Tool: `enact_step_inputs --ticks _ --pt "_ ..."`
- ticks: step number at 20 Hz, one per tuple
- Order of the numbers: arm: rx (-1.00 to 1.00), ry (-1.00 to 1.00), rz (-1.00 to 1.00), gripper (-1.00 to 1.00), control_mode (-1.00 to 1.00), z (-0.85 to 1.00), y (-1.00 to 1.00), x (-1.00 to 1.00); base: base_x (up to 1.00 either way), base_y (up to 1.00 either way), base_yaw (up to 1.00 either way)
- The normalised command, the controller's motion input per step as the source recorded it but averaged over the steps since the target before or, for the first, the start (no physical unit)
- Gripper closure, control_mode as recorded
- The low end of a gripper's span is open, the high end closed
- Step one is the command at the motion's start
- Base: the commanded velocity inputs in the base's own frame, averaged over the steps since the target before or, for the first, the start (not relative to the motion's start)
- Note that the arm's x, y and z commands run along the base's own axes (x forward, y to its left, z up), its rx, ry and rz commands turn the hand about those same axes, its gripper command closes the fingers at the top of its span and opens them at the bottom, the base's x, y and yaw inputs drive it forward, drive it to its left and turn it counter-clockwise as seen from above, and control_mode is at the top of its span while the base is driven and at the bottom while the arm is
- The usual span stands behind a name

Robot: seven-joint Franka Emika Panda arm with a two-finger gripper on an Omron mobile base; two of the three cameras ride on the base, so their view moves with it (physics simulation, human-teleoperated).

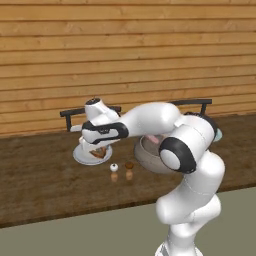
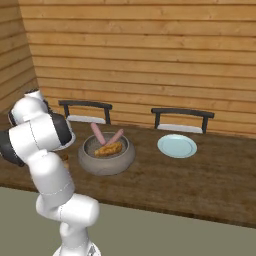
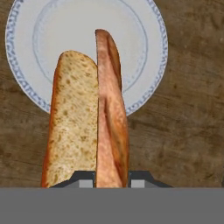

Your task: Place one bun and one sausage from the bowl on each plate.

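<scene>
My gripper (image 3: pixel 112 181) is shut on a split bun (image 3: pixel 72 122), toasted face on the left and brown crust on the right. It hangs over the near rim of the pale grey-white plate (image 3: pixel 57 35), partly above the wooden counter. In the left base view the hand holds the bun (image 1: pixel 100 152) just above this plate (image 1: pixel 81 158). The speckled grey bowl (image 2: pixel 107 164) holds two pink sausages (image 2: pixel 97 134) and one more bun (image 2: pixel 109 148). The pale blue-green plate (image 2: pixel 177 146) lies bare to the bowl's right.
A tiny white shaker (image 1: pixel 114 168) and a brown shaker (image 1: pixel 129 166) stand on the counter between the grey-white plate and the bowl (image 1: pixel 144 159). Two dark chair backs (image 2: pixel 182 114) rise behind the counter, in front of a wooden plank wall.
</scene>
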Motion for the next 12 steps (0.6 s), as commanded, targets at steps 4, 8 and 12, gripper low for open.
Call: enact_step_inputs --ticks 4,8,12 --pt "0.01 0.00 0.00 1.00 -1.00 -0.20 0.08 0.18 0.00 0.00 0.00" --pt "0.04 -0.01 0.00 1.00 -1.00 -0.11 0.04 0.21 0.00 0.00 0.00" --pt "0.05 -0.04 0.00 1.00 -1.00 -0.09 0.00 0.28 0.00 0.00 0.00"
